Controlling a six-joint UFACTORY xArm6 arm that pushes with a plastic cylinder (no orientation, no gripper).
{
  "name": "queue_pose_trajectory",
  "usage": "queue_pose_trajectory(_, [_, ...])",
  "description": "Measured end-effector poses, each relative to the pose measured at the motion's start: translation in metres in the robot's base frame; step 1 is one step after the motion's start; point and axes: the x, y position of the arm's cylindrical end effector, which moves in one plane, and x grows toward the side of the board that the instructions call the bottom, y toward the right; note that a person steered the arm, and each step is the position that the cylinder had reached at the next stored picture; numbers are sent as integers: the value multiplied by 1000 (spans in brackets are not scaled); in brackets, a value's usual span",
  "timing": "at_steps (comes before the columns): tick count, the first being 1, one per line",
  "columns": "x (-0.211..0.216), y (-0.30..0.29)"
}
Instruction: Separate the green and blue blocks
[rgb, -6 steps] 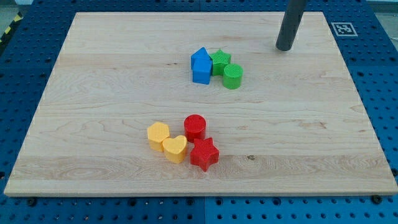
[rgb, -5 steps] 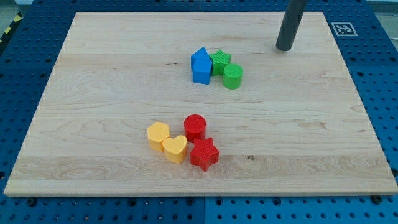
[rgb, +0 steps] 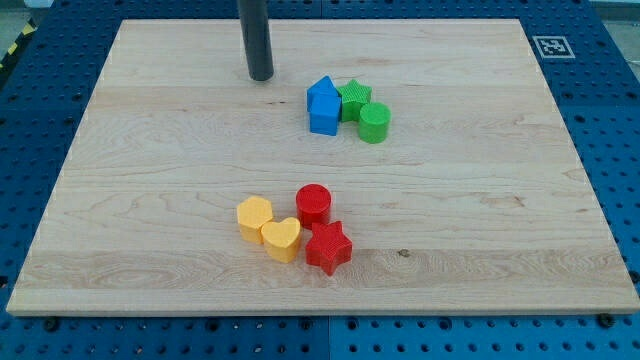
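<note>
Two blue blocks sit together near the board's upper middle: one house-shaped (rgb: 322, 92) behind a blue cube (rgb: 324, 115). A green star (rgb: 354, 98) touches them on the right, and a green cylinder (rgb: 374, 123) sits just below-right of the star. My tip (rgb: 261, 76) rests on the board up and to the left of the blue blocks, a short gap away, touching nothing.
Lower on the wooden board (rgb: 150, 200) lie a red cylinder (rgb: 314, 204), a red star (rgb: 328, 247), a yellow hexagon block (rgb: 254, 217) and a yellow heart (rgb: 282, 239), bunched together. A marker tag (rgb: 552, 46) sits at the top right corner.
My tip has moved from the view's upper right, right of the green blocks, across to the upper left of the blue blocks. No block has moved.
</note>
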Motion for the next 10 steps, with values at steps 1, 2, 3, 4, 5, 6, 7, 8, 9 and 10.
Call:
queue_pose_trajectory(1, [21,0])
queue_pose_trajectory(2, [39,4])
queue_pose_trajectory(3, [39,24])
queue_pose_trajectory(4, [39,59])
queue_pose_trajectory(5, [39,84])
queue_pose_trajectory(6, [39,107])
queue_pose_trajectory(7, [42,123])
queue_pose_trajectory(8, [61,123])
queue_pose_trajectory(9, [80,123])
queue_pose_trajectory(10, [91,123])
